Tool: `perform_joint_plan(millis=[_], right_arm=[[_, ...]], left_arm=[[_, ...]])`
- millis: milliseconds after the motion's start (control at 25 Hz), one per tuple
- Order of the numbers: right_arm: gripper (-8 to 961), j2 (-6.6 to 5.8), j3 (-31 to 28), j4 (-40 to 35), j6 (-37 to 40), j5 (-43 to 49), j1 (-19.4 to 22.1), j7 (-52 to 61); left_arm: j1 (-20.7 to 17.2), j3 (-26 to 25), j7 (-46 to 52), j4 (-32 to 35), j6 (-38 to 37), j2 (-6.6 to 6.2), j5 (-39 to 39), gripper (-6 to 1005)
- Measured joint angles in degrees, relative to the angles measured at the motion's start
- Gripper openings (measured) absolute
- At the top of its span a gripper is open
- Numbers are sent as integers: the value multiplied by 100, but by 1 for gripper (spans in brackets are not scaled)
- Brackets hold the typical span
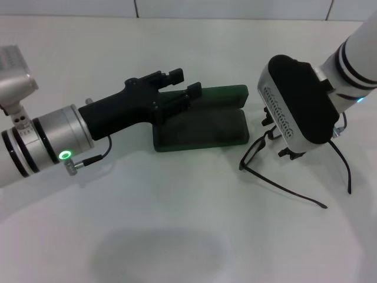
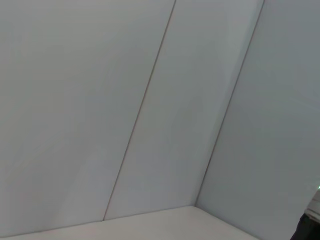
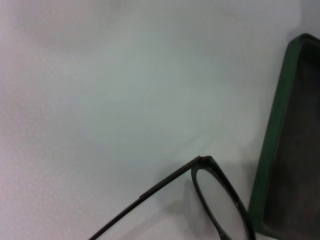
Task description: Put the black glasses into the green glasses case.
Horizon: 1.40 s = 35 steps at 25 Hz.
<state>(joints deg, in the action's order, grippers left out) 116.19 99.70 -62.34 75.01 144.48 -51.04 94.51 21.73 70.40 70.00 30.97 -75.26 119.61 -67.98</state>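
The green glasses case [image 1: 203, 137] lies open in the middle of the white table, its lid [image 1: 227, 94] standing up at the far side. My left gripper [image 1: 185, 82] reaches in from the left, open, with its fingers at the lid's left end. The black glasses [image 1: 252, 154] lie on the table just right of the case, temple arms unfolded and pointing toward me. My right gripper [image 1: 277, 137] hangs over the front of the glasses, open, with a finger on either side of it. The right wrist view shows one lens corner [image 3: 201, 164] beside the case rim [image 3: 272, 150].
The white table [image 1: 147, 236] stretches around the case and glasses. A white tiled wall [image 2: 150, 100] stands behind and fills the left wrist view. The right arm's bulky wrist [image 1: 294, 100] hides most of the glasses' front.
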Motion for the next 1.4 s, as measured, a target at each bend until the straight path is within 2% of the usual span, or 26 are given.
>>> perform_joint_plan(millis=[40,240,680,1120,1240,1400], right_arm=[[661,0,19,22,-35,-5,-1,0],[546,0,153,79,-320,-17,11,1],[373,0,443,221,-634,-165,-4,-15],[345,0,427,304,-611,-230,31,128],[147,0,252,170,-447,-238,114,173],[126,-18,-309,-454,25,-476,572,-143]], left_arm=[[1,0,0,-1,5,0,1,591],[14,0,-3,-4,46,0,5,591],[154,0,-4,-86,47,-4,-38,593],[152,0,28,-86,56,-9,-10,594],[118,0,-19,-85,56,-9,-9,594],[122,0,-111,-83,43,-6,-20,595]])
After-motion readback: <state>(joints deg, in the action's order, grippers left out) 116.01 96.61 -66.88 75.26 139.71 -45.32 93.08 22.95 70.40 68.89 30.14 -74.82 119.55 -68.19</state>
